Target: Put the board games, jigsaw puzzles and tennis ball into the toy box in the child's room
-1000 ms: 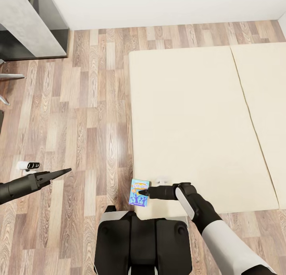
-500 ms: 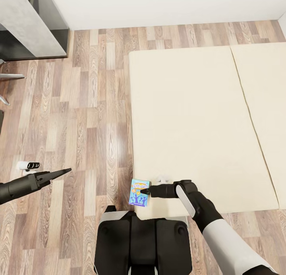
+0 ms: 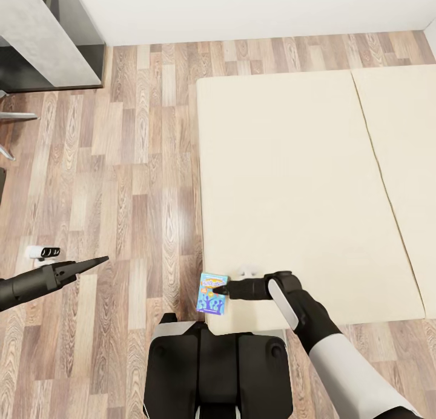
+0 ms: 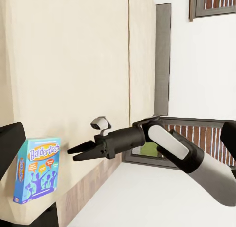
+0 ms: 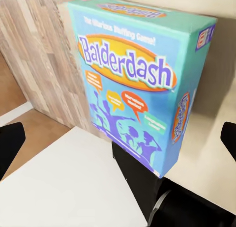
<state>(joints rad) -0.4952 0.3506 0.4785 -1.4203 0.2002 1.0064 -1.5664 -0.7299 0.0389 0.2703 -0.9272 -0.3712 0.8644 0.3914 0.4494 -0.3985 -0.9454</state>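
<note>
Light blue board game (image 3: 212,292) at the bed (image 3: 290,183) corner, just ahead of the right gripper (image 3: 220,291), jaws spread, left gripper (image 3: 100,261) open over floor

**Even, bright simulator light; sharp renders with soft shadows**

The scene is brightly and evenly lit, with no visible lamp. In the head view the wood floor (image 3: 121,164) carries a pale sheen in broad streaks, and the bed (image 3: 290,183) reads as flat cream with almost no shading. Shadows are faint and soft: a thin dark line runs along the mattress edge. The grey cabinet (image 3: 42,37) looks mottled. In the right wrist view the board game (image 5: 137,89) is close and slightly soft, its lettering legible, with strong perspective stretch. The left wrist view is crisp, its white wall nearly blown out.
</note>
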